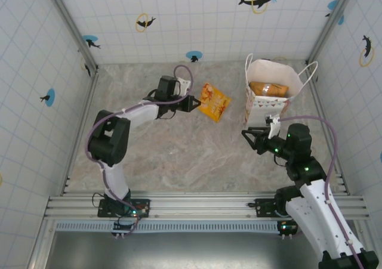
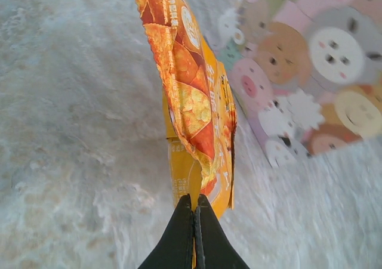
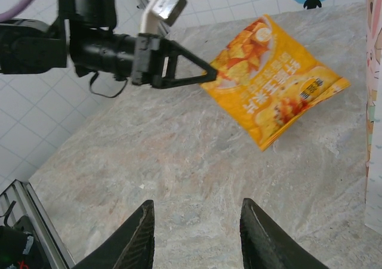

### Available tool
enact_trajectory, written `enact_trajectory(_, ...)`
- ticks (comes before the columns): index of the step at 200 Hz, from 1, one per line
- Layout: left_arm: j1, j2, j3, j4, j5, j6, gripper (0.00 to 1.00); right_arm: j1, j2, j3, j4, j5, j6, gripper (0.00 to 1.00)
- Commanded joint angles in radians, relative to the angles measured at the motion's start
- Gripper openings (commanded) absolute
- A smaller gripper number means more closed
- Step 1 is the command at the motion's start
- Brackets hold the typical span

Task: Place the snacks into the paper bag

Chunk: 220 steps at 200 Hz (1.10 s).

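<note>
Partly hidden in paper bag, one orange packet, left fingers clamped on raised snack, right fingers spread, empty.

Orange snack packet is pinched at its edge by the L gripper, just left of the paper bag, which is stood open w/ another orange packet inside. R gripper is held near the bag's front, jaws parted.
</note>
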Motion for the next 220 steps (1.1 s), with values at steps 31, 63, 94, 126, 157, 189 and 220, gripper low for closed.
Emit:
enact_trajectory(31,-0.018,-0.23,-0.083,-0.29,0.086,0.391,0.0,0.007,0.014,-0.017,0.09,-0.046,-0.012,0.43)
enact_trajectory(63,-0.046,-0.365,-0.14,-0.401,0.113,0.574,0.0,0.036,0.011,-0.037,0.184,-0.071,-0.025,0.46)
enact_trajectory(94,-0.048,-0.445,-0.179,-0.495,0.237,0.721,0.0,0.1,0.045,-0.027,0.188,-0.076,-0.063,0.47)
enact_trajectory(126,-0.062,-0.471,-0.175,-0.627,0.29,0.855,0.0,0.208,0.114,0.002,0.144,-0.049,-0.125,0.51)
enact_trajectory(157,-0.07,-0.495,-0.177,-0.67,0.305,0.932,0.0,0.322,0.183,0.036,0.105,0.031,-0.197,0.58)
enact_trajectory(189,-0.076,-0.503,-0.174,-0.683,0.339,0.985,0.0,0.374,0.256,0.065,0.097,0.056,-0.221,0.6)
enact_trajectory(220,-0.08,-0.513,-0.175,-0.681,0.341,0.998,0.0,0.388,0.299,0.077,0.097,0.015,-0.22,0.59)
